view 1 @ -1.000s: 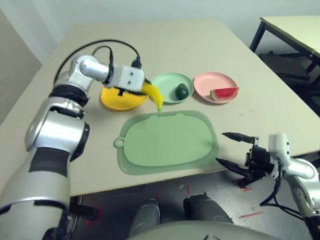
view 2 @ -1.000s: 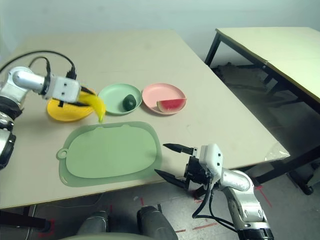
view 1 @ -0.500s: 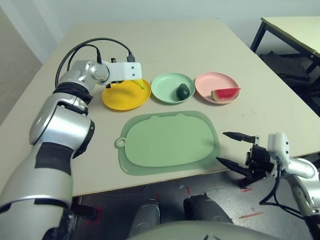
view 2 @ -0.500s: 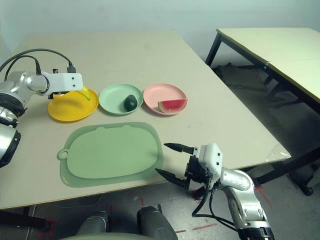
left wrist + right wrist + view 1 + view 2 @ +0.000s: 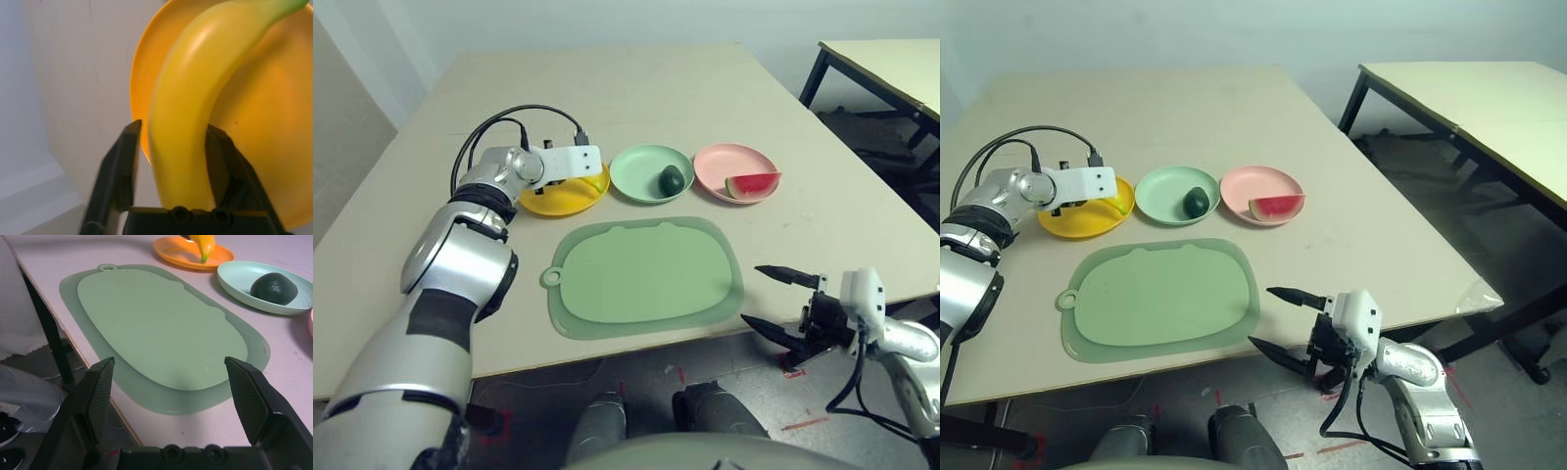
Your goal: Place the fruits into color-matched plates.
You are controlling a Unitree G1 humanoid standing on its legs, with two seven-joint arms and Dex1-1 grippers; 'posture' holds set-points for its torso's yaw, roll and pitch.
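The yellow banana (image 5: 190, 93) lies across the yellow plate (image 5: 548, 201) at the back left. My left gripper (image 5: 592, 176) is low over that plate and open, its fingers on either side of the banana; one finger (image 5: 122, 161) stands a little off it. The dark green avocado (image 5: 672, 179) sits in the mint green plate (image 5: 641, 176). The watermelon wedge (image 5: 752, 184) rests in the pink plate (image 5: 724, 162). My right gripper (image 5: 752, 294) hangs open off the table's front right corner, with nothing between its fingers.
A large green mat (image 5: 646, 276) with a ring tab lies in front of the three plates. The table's front edge runs just past the mat. A second table (image 5: 891, 59) stands at the far right.
My left gripper carried the banana from above the mat's back edge to the yellow plate and lowered it. Its fingers have loosened. The right arm stayed put.
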